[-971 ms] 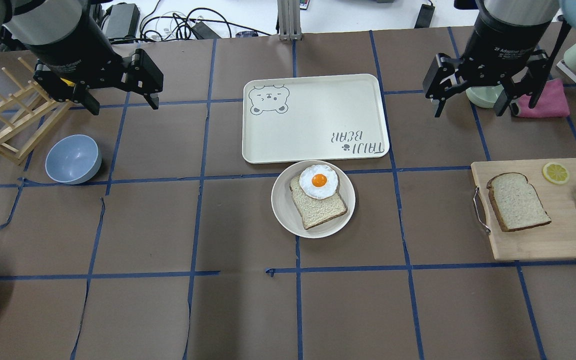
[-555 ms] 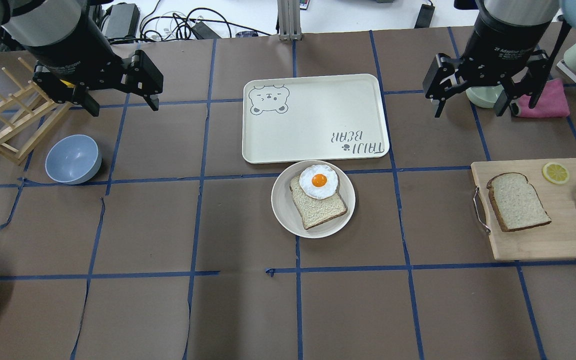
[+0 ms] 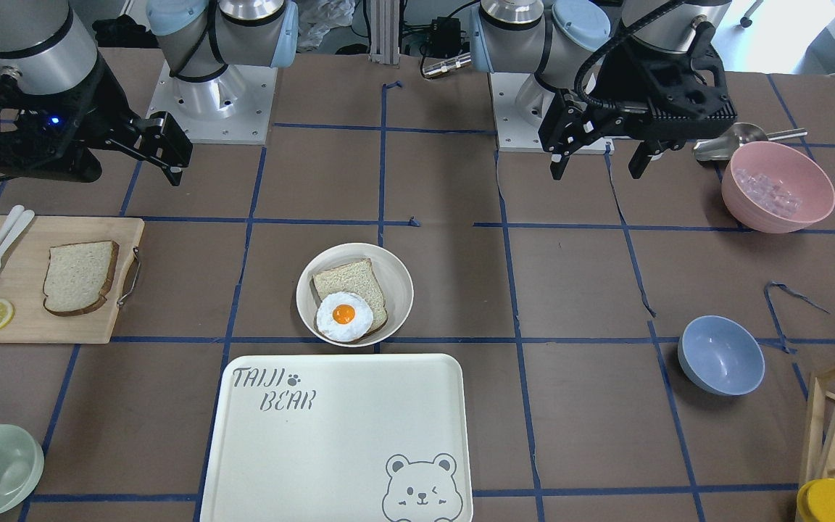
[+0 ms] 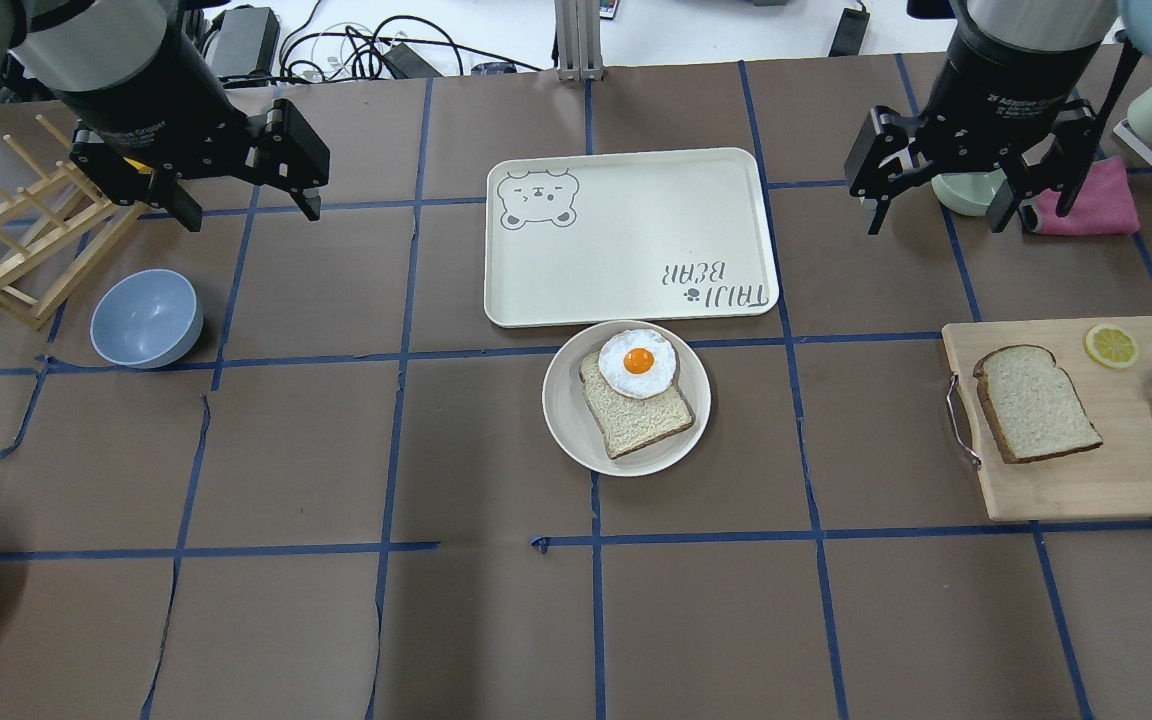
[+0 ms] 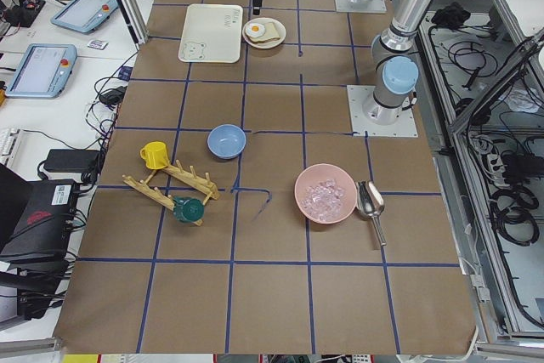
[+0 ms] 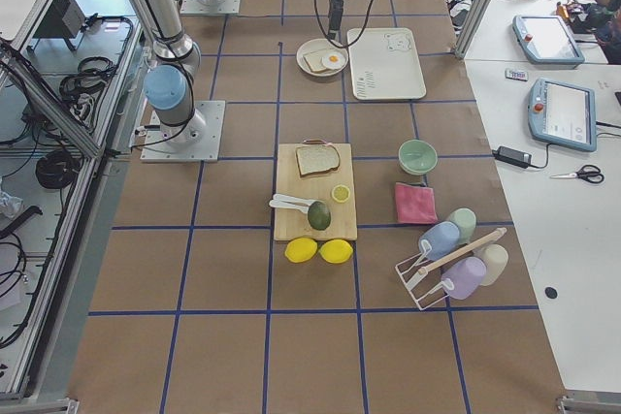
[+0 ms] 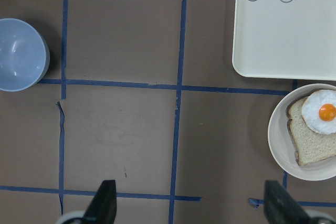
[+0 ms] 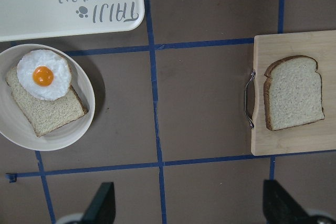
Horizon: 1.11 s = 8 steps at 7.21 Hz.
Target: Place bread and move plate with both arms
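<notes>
The bread (image 4: 1036, 405) lies flat on a wooden cutting board (image 4: 1116, 470) at the right; it also shows in the front view (image 3: 78, 275) and the right wrist view (image 8: 294, 99). The cream plate (image 4: 561, 410) sits mid-table and holds another slice (image 4: 641, 425) topped with a fried egg (image 4: 638, 362). My left gripper (image 4: 248, 212) hangs open and empty, high at the back left, far from the plate (image 7: 278, 135). My right gripper (image 4: 939, 225) hangs open and empty at the back right, above and behind the board.
A large bear-print tray (image 4: 636, 230) lies just behind the plate. A blue bowl (image 4: 146, 318) and a wooden rack (image 4: 16, 240) are at the left. A mint-green bowl (image 4: 971, 190) and a pink cloth (image 4: 1096, 200) lie behind the board. A lemon slice, cutlery and an avocado share the board.
The left gripper has wobbled by a few pixels. The bread, the plate and the right gripper have not moved.
</notes>
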Motion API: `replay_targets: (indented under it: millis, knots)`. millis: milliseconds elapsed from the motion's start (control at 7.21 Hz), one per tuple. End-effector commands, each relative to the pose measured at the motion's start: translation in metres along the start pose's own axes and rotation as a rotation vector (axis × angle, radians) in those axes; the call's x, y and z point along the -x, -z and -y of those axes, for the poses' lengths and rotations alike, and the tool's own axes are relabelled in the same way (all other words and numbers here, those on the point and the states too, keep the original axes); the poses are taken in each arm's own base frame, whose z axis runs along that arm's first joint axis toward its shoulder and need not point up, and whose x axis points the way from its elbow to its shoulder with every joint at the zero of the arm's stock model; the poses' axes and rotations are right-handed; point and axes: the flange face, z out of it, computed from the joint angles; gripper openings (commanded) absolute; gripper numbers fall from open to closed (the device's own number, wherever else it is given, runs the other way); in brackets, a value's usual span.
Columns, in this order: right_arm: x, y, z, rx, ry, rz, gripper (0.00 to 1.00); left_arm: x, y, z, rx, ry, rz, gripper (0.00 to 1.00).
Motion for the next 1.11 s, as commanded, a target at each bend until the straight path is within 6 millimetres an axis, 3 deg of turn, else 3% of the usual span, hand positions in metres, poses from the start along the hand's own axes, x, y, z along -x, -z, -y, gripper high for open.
replay_targets:
  millis: [0,277,555,693,832,971]
  knots:
    - [0.0,0.0,0.0,0.0,-0.001,-0.001,1.0,-0.013,-0.024,0.004,0.046,0.057,-0.013,1.0]
    - [0.0,-0.001,-0.001,0.01,0.0,-0.001,1.0,-0.052,-0.101,-0.015,0.071,0.084,-0.016,1.0]
    - [-0.01,-0.001,0.005,-0.002,-0.014,0.001,1.0,-0.073,-0.175,-0.024,0.083,0.119,-0.195,1.0]
    - [-0.043,-0.006,0.016,0.004,-0.079,0.008,1.0,-0.083,-0.204,-0.031,0.108,0.155,-0.196,1.0]
    - [-0.093,-0.021,0.025,0.024,-0.17,0.02,1.0,-0.107,-0.226,-0.039,0.103,0.122,-0.189,1.0]
    - [-0.139,-0.063,0.036,0.062,-0.259,0.035,1.0,-0.12,-0.243,-0.04,0.091,0.139,-0.156,1.0]
